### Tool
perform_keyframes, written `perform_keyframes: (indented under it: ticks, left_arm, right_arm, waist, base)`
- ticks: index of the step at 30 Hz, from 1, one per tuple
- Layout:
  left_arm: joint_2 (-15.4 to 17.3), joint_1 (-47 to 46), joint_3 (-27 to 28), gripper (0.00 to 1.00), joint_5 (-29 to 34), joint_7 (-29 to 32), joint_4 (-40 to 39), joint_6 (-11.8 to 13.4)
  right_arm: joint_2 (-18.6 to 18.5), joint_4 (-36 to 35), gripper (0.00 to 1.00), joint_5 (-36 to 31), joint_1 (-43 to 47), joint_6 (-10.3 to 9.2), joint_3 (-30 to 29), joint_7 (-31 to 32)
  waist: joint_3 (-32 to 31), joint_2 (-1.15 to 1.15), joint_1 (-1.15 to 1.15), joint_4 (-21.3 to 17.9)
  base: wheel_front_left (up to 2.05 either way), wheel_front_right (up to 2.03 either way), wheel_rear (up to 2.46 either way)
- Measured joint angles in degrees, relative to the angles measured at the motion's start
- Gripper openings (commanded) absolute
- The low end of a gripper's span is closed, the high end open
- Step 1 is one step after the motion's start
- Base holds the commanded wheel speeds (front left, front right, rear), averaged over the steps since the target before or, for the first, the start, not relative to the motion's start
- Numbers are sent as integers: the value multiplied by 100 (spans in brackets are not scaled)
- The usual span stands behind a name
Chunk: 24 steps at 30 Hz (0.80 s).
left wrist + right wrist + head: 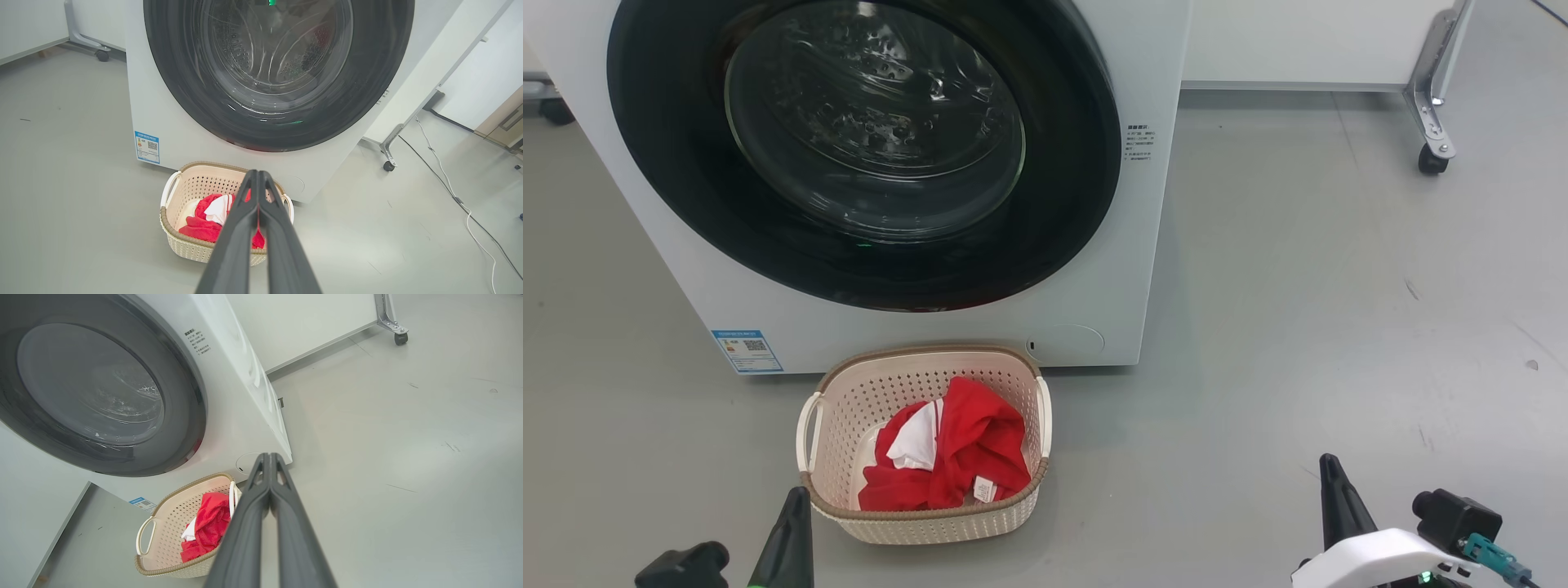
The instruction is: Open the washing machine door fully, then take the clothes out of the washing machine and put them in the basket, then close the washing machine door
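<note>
The white washing machine (931,335) stands ahead with its black-ringed door (1062,204) closed flat against its front; the glass centre (874,122) shows the steel drum. On the floor before it sits the cream basket (849,408) holding the red and white clothes (964,457). My left gripper (796,494) is shut and empty, just in front of the basket's near left rim. My right gripper (1327,461) is shut and empty over the bare floor to the basket's right. The wrist views show each pair of fingertips pressed together, left (257,173) and right (269,456).
A white panel on a metal leg with a caster (1431,159) stands at the back right. A cable (457,196) trails over the grey floor to the right of the machine. Open floor lies on both sides of the basket.
</note>
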Motion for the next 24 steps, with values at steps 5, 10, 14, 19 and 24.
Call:
perform_keyframes:
  ticks: [5, 10, 14, 19, 24]
  left_arm:
    - [0, -19, 80, 0, -390, 42, 55, -49]
    - [1, -78, 168, 0, -781, 82, 145, -102]
    - [1, -152, 218, 0, -1082, 126, 182, -155]
    - [1, -208, 310, 0, -1467, 181, 270, -208]
    - [1, -300, 376, 0, -1857, 233, 358, -283]
  right_arm:
    - [-1, -9, 0, 349, -37, 40, -115, 88]
    - [-5, -12, 0, 701, -78, 82, -218, 179]
    - [-8, -10, 0, 984, -118, 100, -310, 270]
    - [-13, -10, 0, 1335, -189, 154, -414, 356]
    - [-26, -5, 0, 1688, -223, 185, -525, 463]
  waist:
    - [8, 0, 0, -5]
    - [15, 0, 0, -9]
    - [20, 0, 0, -13]
    - [27, 0, 0, -17]
    - [34, 0, 0, -21]
  base:
    - [0, 0, 0]
    - [0, 0, 0]
    - [0, 0, 0]
    - [0, 0, 0]
    - [0, 0, 0]
